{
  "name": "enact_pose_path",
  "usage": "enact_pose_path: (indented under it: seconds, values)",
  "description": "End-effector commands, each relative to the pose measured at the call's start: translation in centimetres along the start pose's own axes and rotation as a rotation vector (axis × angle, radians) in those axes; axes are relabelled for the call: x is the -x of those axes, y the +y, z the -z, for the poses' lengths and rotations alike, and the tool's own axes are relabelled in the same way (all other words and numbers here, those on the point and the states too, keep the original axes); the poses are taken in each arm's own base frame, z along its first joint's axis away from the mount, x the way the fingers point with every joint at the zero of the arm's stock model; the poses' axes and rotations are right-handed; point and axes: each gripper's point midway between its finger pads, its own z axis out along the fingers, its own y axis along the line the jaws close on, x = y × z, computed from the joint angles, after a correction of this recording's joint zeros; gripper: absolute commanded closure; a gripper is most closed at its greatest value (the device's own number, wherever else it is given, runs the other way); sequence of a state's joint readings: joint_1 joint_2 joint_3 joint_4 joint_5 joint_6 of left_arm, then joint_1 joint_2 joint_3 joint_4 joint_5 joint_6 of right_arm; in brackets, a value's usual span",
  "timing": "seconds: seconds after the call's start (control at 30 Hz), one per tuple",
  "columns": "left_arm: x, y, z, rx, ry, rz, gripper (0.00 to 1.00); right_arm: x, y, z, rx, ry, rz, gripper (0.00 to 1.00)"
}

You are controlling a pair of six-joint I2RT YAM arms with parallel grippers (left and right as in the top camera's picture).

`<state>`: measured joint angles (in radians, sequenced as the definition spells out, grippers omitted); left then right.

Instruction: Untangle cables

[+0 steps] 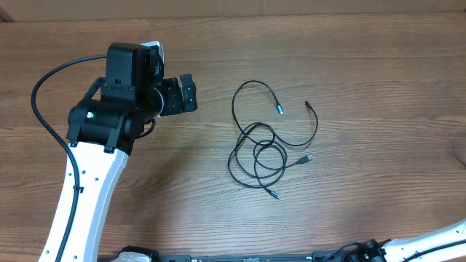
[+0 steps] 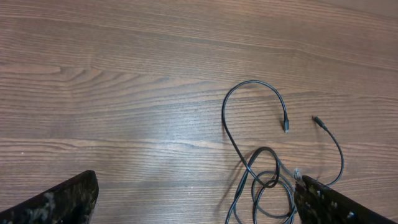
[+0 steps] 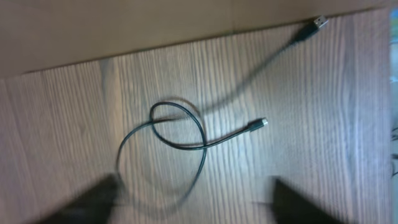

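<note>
Well above the counter [image 1: 378, 58], the right claw [image 3: 193, 186] shows only as two blurred dark fingers set well apart, released, nothing between them. The cables [image 1: 258, 156] lie just right of the counter's middle. They are thin and probably light and limp, apt to drag one another when pulled. The crossed loops [image 1: 255, 142] look a poor hold; a loose plug end [image 1: 278, 109] toward the far edge seems better. The left claw [image 1: 180, 94] hovers left of them, spread wide, empty. Nothing stands between.
</note>
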<state>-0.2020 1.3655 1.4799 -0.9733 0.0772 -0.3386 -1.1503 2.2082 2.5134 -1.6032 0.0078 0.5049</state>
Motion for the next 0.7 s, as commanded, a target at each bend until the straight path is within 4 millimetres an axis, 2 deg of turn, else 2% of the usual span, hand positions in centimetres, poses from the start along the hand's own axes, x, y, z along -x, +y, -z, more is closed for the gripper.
enact_pose_path:
  seconds: [0.0,0.1,0.2,0.23,0.3,0.37,0.47,0.57,0.6,0.67]
  values:
    - [0.7,0.1,0.3,0.004,-0.019,0.012,0.0,-1.0,0.9,-1.0,0.035,0.061,0.001,0.0]
    - [0.7,0.1,0.3,0.004,-0.018,0.012,0.0,-1.4,1.5,-0.9,0.07,0.084,0.035,0.0]
    - [0.7,0.1,0.3,0.004,-0.019,0.012,0.0,-3.5,4.3,-0.2,0.247,0.174,0.209,0.0]
    - [0.7,0.1,0.3,0.004,-0.018,0.012,0.0,-5.4,6.0,0.5,0.355,0.235,0.317,0.0]
    - [0.7,0.1,0.3,0.004,-0.019,0.012,0.0,-7.6,7.1,1.1,0.409,0.292,0.417,0.0]
    - [0.7,0.1,0.3,0.004,-0.019,0.012,0.0,-8.8,8.0,1.0,0.408,0.302,0.47,0.0]
    - [0.7,0.1,0.3,0.004,-0.019,0.012,0.0,-11.7,10.4,1.3,0.42,0.322,0.579,0.0]
    - [0.7,0.1,0.3,0.004,-0.018,0.012,0.0,-15.4,12.9,1.5,0.403,0.337,0.697,0.0]
    - [0.7,0.1,0.3,0.004,-0.018,0.012,0.0,-17.3,13.8,1.4,0.368,0.334,0.758,0.0]
    - [0.7,0.1,0.3,0.004,-0.018,0.012,0.0,-19.6,14.8,1.3,0.333,0.338,0.821,0.0]
